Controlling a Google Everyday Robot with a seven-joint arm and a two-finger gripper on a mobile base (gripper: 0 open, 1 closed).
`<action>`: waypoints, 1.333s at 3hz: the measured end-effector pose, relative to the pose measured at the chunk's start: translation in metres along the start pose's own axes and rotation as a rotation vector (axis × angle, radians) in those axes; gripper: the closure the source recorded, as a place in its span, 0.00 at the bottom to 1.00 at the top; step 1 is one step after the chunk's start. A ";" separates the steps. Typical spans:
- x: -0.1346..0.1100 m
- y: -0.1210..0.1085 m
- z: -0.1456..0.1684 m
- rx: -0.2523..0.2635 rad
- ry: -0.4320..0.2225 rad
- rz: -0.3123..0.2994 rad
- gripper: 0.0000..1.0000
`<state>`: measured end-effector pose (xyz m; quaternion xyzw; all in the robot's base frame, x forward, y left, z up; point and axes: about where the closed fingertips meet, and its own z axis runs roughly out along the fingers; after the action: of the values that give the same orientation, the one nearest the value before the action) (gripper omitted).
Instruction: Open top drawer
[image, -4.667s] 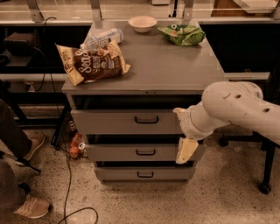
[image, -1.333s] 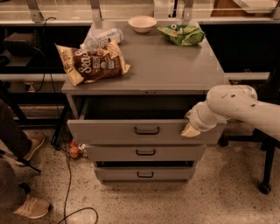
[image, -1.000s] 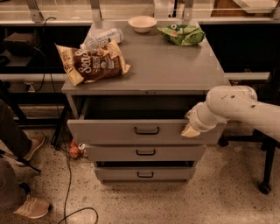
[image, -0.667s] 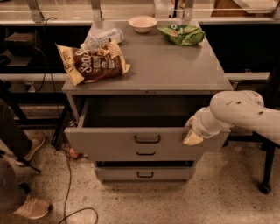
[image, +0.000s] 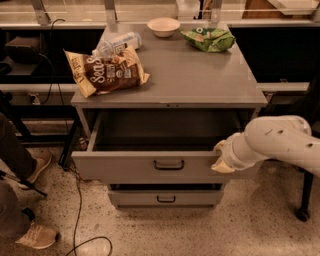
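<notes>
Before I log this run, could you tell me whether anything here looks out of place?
Nothing is spilled or damaged. Oddly, the claw sits at the right front corner of the open top drawer, not on its handle. A bottle lies on its side on the cabinet top.

I see the wide grey metal top drawer (image: 125, 167), plain-fronted, with a small black bar handle (image: 168, 164); the narrower grey lower drawer (image: 135, 198) matches it. My pale cream gripper (image: 220, 161) is at the top drawer's right front end, on a glossy white arm (image: 280, 145). On the flat grey cabinet top (image: 200, 80) I make out a dark brown crisp bag (image: 107, 74) with tan edges and white lettering, a green crinkled packet (image: 209, 39) and an off-white round bowl (image: 164, 26). The floor (image: 250, 225) is beige, dark-speckled.
</notes>
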<state>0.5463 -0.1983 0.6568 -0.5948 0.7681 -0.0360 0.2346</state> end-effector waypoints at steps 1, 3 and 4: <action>0.000 0.000 0.000 0.000 0.000 0.000 1.00; 0.005 0.020 -0.006 -0.002 0.033 0.002 1.00; 0.011 0.058 -0.024 0.024 0.063 0.038 1.00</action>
<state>0.4828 -0.1968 0.6554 -0.5758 0.7858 -0.0594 0.2178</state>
